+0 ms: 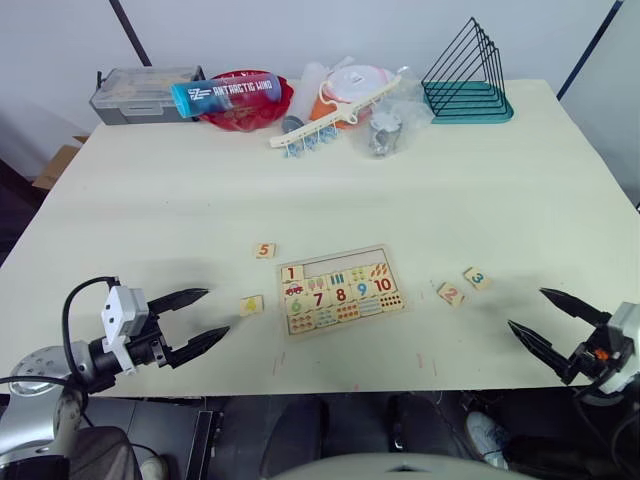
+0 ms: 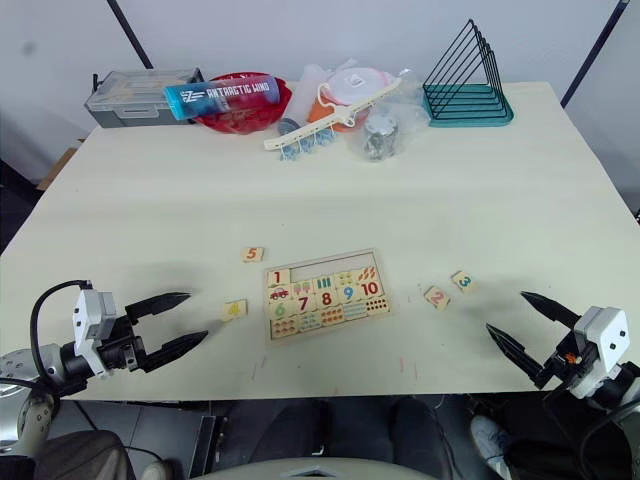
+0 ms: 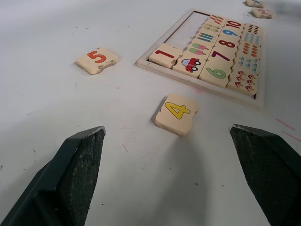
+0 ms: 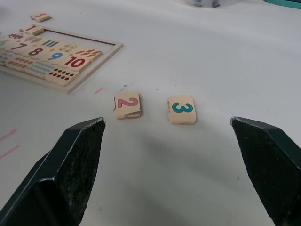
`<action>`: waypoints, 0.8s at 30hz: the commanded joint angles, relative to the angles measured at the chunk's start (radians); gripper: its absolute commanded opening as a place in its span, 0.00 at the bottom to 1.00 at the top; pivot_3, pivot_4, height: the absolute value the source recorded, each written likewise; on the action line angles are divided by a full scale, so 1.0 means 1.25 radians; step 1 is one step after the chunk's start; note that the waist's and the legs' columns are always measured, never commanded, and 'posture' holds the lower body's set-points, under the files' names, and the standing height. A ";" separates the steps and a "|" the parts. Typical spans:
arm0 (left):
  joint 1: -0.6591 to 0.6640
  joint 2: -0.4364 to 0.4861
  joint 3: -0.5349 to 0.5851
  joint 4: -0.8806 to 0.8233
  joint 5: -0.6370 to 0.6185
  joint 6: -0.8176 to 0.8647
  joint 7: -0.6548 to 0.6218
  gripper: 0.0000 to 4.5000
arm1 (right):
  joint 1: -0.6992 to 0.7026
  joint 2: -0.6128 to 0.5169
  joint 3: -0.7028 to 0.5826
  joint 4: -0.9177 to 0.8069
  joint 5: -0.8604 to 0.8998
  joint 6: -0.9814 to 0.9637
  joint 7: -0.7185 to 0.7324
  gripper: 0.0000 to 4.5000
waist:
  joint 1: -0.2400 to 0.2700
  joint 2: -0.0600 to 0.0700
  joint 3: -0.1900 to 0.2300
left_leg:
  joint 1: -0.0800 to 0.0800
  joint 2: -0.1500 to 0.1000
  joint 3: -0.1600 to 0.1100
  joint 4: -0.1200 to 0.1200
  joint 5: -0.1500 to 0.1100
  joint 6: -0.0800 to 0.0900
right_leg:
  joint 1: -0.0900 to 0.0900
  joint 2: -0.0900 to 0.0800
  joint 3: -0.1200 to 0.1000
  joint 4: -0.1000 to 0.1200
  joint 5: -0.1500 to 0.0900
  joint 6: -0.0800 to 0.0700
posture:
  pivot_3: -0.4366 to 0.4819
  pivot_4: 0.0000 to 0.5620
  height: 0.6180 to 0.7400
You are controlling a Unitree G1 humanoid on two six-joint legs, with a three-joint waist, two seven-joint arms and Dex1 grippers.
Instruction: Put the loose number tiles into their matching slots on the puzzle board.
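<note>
The puzzle board [image 1: 344,250] lies near the table's front middle. Its top row of slots [image 1: 340,266] holds the 1 tile [image 1: 291,273] at the left end; the rest of that row is bare. The loose number tiles lie around it: 5 [image 1: 264,251] and 4 [image 1: 251,305] to its left, 2 [image 1: 450,294] and 3 [image 1: 477,278] to its right. My left gripper [image 1: 215,312] is open just left of tile 4 [image 3: 176,112]. My right gripper [image 1: 527,308] is open, a little right of tiles 2 [image 4: 127,104] and 3 [image 4: 181,109].
Along the far edge stand a grey box [image 1: 145,93], a blue bottle [image 1: 225,94] lying on a red bowl [image 1: 250,112], a bag of orange and white items [image 1: 350,90] and a teal wire rack [image 1: 468,78]. The table's front edge [image 1: 400,385] runs just behind both grippers.
</note>
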 commanded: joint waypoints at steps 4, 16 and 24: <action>0.002 0.009 0.014 -0.007 -0.005 -0.008 -0.002 1.00 | 0.001 -0.007 -0.005 -0.022 0.014 -0.003 0.000 0.99 | 0.000 0.000 0.000 | 0.000 0.000 0.000 0.000 0.000 0.000 | 0.000 0.000 0.000 0.000 0.000 0.000 | 0.48 0.27 1.00; 0.017 0.016 0.024 -0.020 -0.003 0.001 0.010 1.00 | 0.019 -0.006 -0.012 0.020 0.007 -0.033 0.034 0.99 | 0.000 0.000 0.000 | 0.000 0.000 0.000 0.000 0.000 0.000 | 0.000 0.000 0.000 0.000 0.000 0.000 | 0.48 0.27 1.00; 0.009 0.005 0.023 -0.016 0.000 -0.025 0.027 1.00 | 0.017 -0.002 -0.004 0.054 0.002 -0.062 0.059 0.99 | 0.000 0.000 0.000 | 0.005 0.000 0.000 0.000 0.000 0.000 | 0.006 0.000 0.000 -0.001 0.000 0.000 | 0.48 0.27 1.00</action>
